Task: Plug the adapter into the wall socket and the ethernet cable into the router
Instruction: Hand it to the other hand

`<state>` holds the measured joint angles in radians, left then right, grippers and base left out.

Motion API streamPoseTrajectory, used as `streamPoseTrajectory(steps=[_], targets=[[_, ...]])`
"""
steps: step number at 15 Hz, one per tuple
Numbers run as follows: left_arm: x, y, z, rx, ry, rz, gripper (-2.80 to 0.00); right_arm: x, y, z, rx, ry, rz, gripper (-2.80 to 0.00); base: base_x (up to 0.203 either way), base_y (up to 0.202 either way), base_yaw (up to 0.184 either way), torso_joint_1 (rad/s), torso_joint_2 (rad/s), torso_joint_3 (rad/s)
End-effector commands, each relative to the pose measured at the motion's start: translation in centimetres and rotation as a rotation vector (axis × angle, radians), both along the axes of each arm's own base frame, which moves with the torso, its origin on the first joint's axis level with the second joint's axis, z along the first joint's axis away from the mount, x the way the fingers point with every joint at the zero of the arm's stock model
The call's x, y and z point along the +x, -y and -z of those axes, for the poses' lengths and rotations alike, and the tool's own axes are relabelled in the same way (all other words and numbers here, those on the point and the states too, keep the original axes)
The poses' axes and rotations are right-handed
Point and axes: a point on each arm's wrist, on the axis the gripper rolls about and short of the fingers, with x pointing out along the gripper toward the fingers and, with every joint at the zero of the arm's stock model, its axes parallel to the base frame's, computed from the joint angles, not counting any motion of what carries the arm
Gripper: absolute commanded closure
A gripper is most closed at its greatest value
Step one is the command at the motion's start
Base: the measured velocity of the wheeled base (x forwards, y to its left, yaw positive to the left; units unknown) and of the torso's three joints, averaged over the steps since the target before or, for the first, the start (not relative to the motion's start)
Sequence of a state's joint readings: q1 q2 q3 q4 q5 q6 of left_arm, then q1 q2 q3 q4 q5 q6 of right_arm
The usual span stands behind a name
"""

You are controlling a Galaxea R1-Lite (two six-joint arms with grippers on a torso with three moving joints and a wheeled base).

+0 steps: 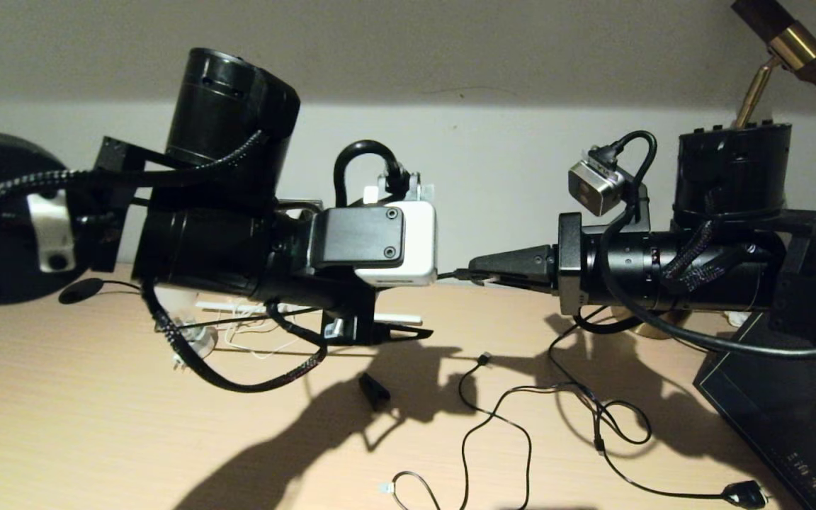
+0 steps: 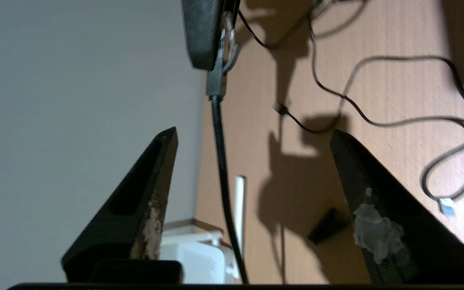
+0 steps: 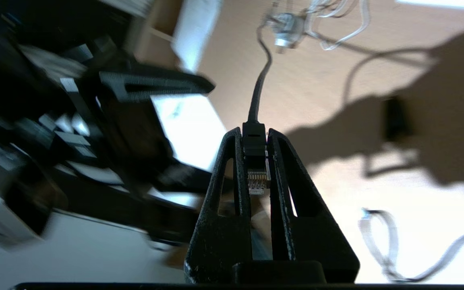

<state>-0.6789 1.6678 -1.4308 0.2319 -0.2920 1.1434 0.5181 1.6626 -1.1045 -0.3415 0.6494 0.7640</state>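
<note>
My right gripper (image 1: 475,273) (image 3: 255,133) is shut on the ethernet cable's connector (image 3: 257,179), whose clear plug sits back between the fingers. The ethernet cable (image 1: 450,275) (image 2: 220,161) runs left from the fingertips, through the gap of my left gripper (image 2: 253,133) (image 1: 422,304), which is open and does not touch it. The router (image 2: 193,257) lies below the left gripper by the wall, with one white antenna (image 2: 240,201) (image 1: 397,318) showing. In the head view the left arm covers most of the router. The wall socket is hidden.
The round white adapter and loose white cord (image 1: 252,338) lie under the left arm. A small black block (image 1: 374,391), a thin black USB cable (image 1: 496,414) and a black mains plug (image 1: 744,494) lie on the wooden table. A dark box (image 1: 769,404) stands at right.
</note>
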Motion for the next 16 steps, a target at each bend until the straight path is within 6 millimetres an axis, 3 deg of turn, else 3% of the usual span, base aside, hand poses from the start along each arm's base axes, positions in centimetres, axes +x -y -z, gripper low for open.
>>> streamPoseTrajectory(steps=[1,5,8,16], targets=[[-1.4,-1.3,-1.2,-0.114,0.133,0.017,-2.8,0.3,-0.3,-0.9,0.086,-0.129,-0.004,0.0,0.0,0.0,0.0,0.0,0.0,0.0],[-1.2,-1.3,-2.2,-0.302,0.369,0.036,-2.8,1.4,-0.6,-3.0,0.237,-0.413,-0.115,0.0,0.0,0.0,0.0,0.0,0.0,0.0],[-1.4,-1.1,-1.2,-0.37,0.446,0.139,-2.8,2.8,0.7,-4.8,0.32,-0.613,-0.18,0.0,0.0,0.0,0.0,0.0,0.0,0.0],[-1.4,-1.0,-1.1,-0.386,0.538,0.233,-2.8,3.3,2.5,-5.9,0.353,-0.652,-0.232,0.0,0.0,0.0,0.0,0.0,0.0,0.0]])
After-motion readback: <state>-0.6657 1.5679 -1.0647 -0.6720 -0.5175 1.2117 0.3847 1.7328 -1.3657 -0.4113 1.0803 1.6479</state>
